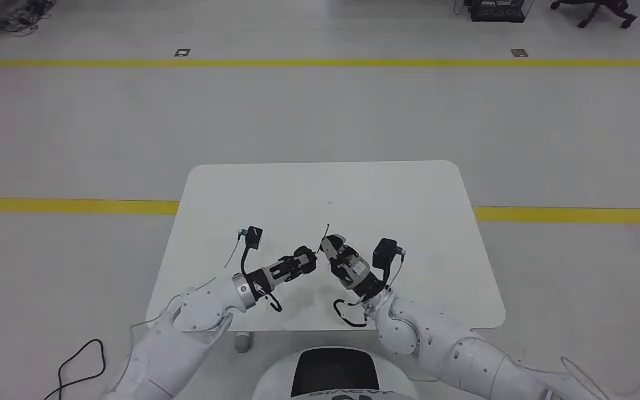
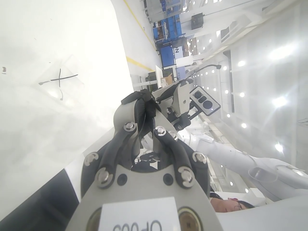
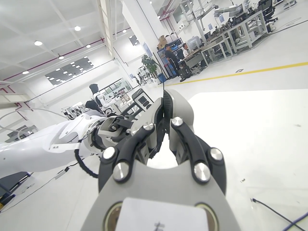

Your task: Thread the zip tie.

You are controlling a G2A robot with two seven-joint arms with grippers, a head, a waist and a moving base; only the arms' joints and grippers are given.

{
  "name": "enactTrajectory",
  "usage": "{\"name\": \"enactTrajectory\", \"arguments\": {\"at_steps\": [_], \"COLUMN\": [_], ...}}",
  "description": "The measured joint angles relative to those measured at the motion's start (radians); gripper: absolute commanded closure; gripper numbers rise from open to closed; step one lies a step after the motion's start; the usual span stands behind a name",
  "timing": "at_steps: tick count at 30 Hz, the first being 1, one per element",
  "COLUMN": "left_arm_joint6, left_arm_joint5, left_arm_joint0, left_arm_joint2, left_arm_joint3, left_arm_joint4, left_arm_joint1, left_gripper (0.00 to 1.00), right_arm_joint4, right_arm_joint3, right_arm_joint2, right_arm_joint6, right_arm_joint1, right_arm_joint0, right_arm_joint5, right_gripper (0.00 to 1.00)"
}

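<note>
The zip tie [image 3: 161, 78] is a thin black strap standing up out of my right gripper [image 3: 164, 102], which is shut on it. In the top view the strap's tip [image 1: 325, 236] pokes up between the two grippers over the middle of the table. My left gripper [image 2: 145, 102] is shut too, with a thin black strand [image 2: 143, 123] running between its fingers, apparently the same tie. The left gripper [image 1: 308, 259] and right gripper [image 1: 333, 256] face each other, tips almost touching. In the left wrist view the right gripper [image 2: 173, 94] sits just beyond my own fingertips.
The white table [image 1: 400, 190] is bare in the middle and at the back. A black cross mark [image 2: 59, 78] lies on its surface. A thin black strand [image 3: 264, 206] lies on the table close to the right arm. Yellow floor lines run beyond the table.
</note>
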Motion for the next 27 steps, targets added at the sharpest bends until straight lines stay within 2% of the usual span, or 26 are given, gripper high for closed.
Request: {"name": "enactTrajectory", "arguments": {"at_steps": [27], "left_arm_joint6": [-0.005], "left_arm_joint5": [0.002], "left_arm_joint0": [-0.002], "left_arm_joint2": [0.001], "left_arm_joint3": [0.0], "left_arm_joint4": [-0.002], "left_arm_joint1": [0.0], "left_gripper": [1.0], "right_arm_joint4": [-0.021], "right_arm_joint3": [0.008], "right_arm_joint2": [0.047], "right_arm_joint6": [0.04], "right_arm_joint1": [-0.021], "right_arm_joint0": [-0.027], "right_arm_joint5": [0.0], "right_gripper": [1.0]}}
